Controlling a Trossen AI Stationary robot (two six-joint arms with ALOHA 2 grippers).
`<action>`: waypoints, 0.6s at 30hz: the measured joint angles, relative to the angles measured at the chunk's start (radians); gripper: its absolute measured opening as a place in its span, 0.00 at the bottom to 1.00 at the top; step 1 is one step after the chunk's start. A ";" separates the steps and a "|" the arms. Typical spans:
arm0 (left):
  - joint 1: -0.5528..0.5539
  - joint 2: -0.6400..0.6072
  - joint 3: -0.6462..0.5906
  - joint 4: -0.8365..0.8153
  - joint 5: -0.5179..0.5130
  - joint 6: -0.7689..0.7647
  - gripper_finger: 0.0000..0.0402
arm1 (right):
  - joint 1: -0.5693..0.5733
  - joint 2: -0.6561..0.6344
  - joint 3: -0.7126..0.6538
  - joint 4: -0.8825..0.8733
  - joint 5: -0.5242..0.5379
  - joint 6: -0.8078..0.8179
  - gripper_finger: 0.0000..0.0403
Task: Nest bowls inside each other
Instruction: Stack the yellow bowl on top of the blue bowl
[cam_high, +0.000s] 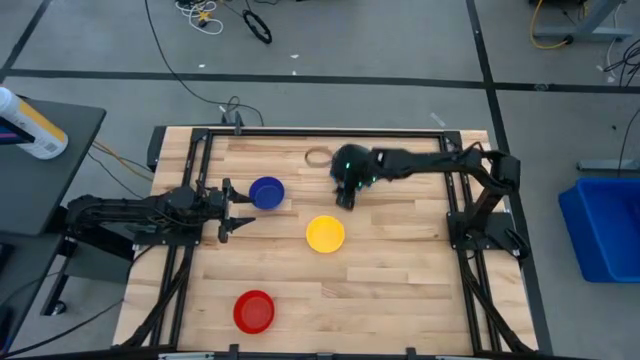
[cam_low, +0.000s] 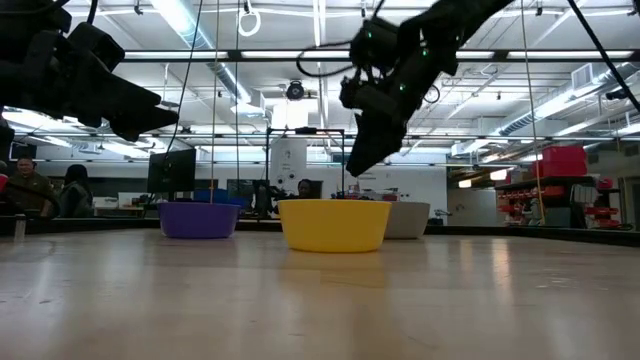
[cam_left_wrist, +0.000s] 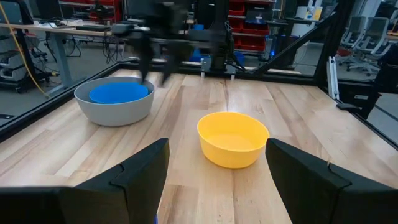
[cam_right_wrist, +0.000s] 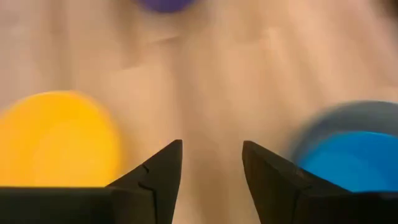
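High view: your right gripper (cam_high: 346, 192) hung over the grey bowl, hiding it; the left gripper (cam_high: 232, 212) waited, spread, beside the dark blue bowl (cam_high: 267, 192). Left wrist view: a light blue bowl (cam_left_wrist: 118, 93) sat nested in the grey bowl (cam_left_wrist: 115, 109). Right wrist view: jaws parted, holding nothing, evidently to clear that pair before the yellow bowl (cam_right_wrist: 56, 140).

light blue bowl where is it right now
The light blue bowl sits nested inside the grey bowl on the table's far right part, beyond the yellow bowl, beneath the right gripper.
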 joint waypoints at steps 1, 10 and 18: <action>0.000 0.000 0.000 0.000 0.000 0.000 0.68 | 0.031 0.000 0.001 -0.004 -0.002 0.018 0.44; 0.000 0.000 0.000 0.000 0.000 0.001 0.68 | 0.181 0.001 0.001 -0.044 -0.005 0.133 0.44; 0.000 0.000 0.000 0.000 0.000 0.000 0.68 | 0.181 0.074 0.000 -0.045 -0.005 0.158 0.46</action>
